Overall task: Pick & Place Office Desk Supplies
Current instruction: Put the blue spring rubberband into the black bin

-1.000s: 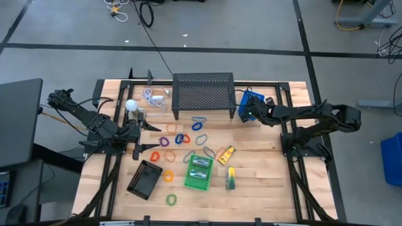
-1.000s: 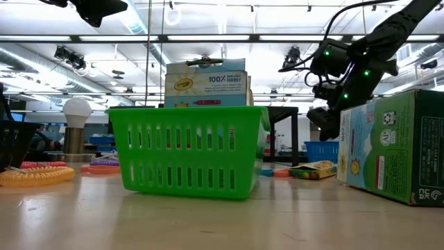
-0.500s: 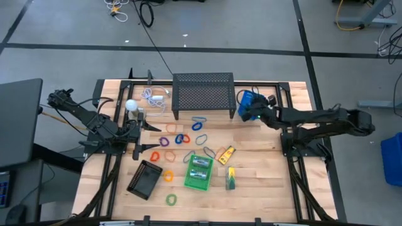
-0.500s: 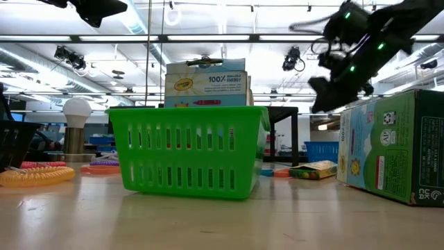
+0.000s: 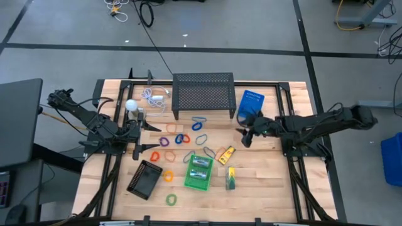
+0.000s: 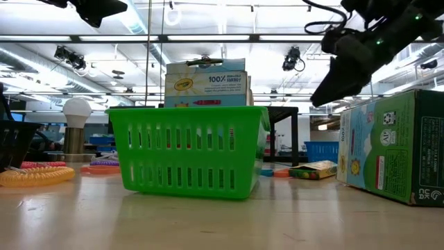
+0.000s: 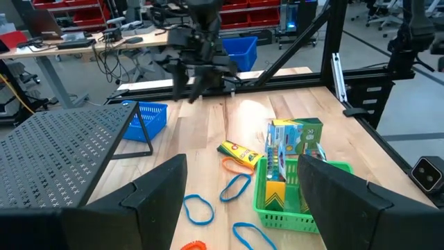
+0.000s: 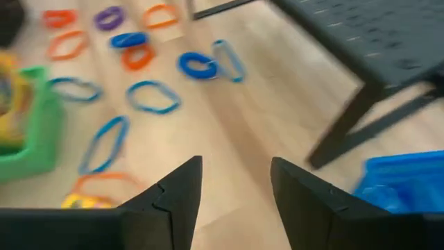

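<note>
Since a second ago my right arm has swung away from the blue bin and in toward the middle of the table; the bin now sits alone beside the black mesh stand. My right gripper hangs above the wood between the bin and a yellow crayon box lying flat, well clear of the tabletop in the low view. Its fingers stand moderately apart with nothing between them.

Below and ahead of it in the wrist view lie the loops: blue ones, an orange one and a purple one, scattered on the boards in front of the stand. A green loop lies apart near the front edge.

The green basket stands near the front of the table with crayon boxes upright inside. A further crayon box lies just beside its right wall. A black tray rests to the basket's left.

My left gripper waits at the table's left side, fingers spread wide and empty, facing the basket.
</note>
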Tool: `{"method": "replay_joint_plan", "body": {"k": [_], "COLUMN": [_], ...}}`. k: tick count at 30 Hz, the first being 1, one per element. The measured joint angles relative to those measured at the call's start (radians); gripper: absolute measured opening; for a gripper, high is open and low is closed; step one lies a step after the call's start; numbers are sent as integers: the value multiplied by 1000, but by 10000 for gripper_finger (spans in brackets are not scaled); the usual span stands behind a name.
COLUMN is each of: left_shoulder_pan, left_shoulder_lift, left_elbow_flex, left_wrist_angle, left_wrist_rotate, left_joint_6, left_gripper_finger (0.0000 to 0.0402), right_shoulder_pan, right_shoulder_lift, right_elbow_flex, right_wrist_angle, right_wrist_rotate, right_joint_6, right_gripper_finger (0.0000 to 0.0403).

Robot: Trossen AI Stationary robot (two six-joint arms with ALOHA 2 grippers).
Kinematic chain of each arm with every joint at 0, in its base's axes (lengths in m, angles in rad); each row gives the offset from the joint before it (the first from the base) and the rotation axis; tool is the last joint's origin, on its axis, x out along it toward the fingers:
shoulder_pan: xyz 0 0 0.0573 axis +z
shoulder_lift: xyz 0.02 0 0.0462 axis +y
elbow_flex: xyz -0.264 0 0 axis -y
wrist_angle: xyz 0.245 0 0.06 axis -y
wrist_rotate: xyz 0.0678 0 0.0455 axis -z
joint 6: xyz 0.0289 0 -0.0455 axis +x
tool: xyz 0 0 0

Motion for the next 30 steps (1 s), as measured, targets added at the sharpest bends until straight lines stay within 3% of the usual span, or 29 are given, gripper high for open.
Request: {"method": "replay_joint_plan", "body": {"k": [5, 13, 18, 24, 30], "left_shoulder_pan": [0, 0, 0, 0, 0], "left_shoulder_lift": [0, 0, 0, 0, -11], "left_elbow_flex": [0, 0, 0, 0, 0], "left_wrist_angle": [0, 0, 0, -26, -44], "left_wrist_rotate": [0, 0, 0, 10, 68], "left_joint_6": [-1, -3, -3, -15, -29], "left_gripper_finger": [283, 283, 283, 283, 283], "right_shoulder_pan": [33, 87, 117, 194, 286], "right_shoulder_lift": [0, 4, 10, 71, 209], "right_elbow_flex": [1, 164, 267, 298, 298], "right_wrist_angle": [-14, -316, -418, -428, -334], "right_wrist_rotate": [-152, -230, -307, -350, -412], "right_joint_6": [23, 284, 495, 704, 900], "right_gripper_finger": [176, 176, 176, 176, 176]}}
